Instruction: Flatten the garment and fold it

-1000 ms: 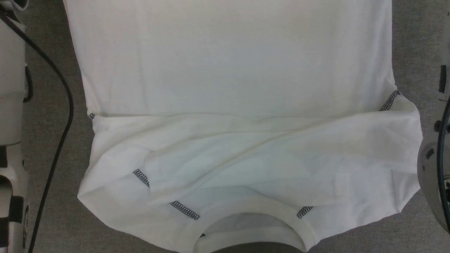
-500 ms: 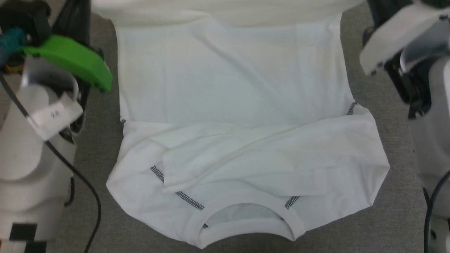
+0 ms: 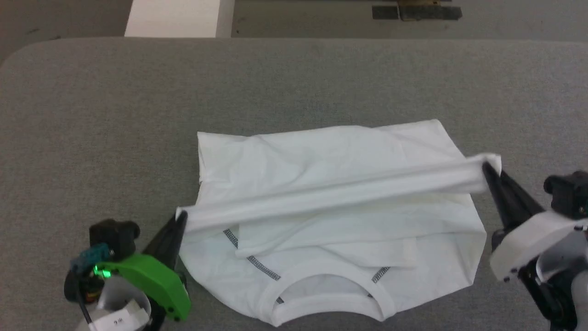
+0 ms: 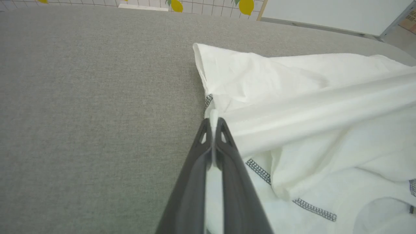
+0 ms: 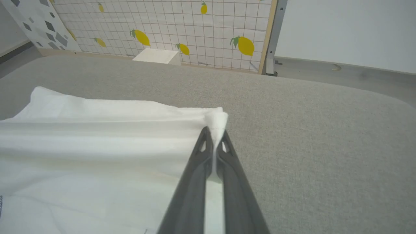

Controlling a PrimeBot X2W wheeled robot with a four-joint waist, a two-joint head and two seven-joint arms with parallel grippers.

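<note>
My left gripper [image 3: 183, 216] and right gripper [image 3: 485, 168] were both pinched tight on the garment [image 3: 321, 156], a fold stretched between them; the wrist tag [image 3: 120, 318] bore unreadable print.

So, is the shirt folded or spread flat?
Mid-fold: left gripper and right gripper pinch the garment, one edge stretched over its body.

No legible text, brand or number anywhere. On the small white tag [image 3: 120, 319] below the green cover [image 3: 149, 281], a few dark marks, too small and blurred to read. On the gridded wall panel [image 5: 169, 22], yellow lemon prints [image 5: 242, 45] without lettering.
</note>
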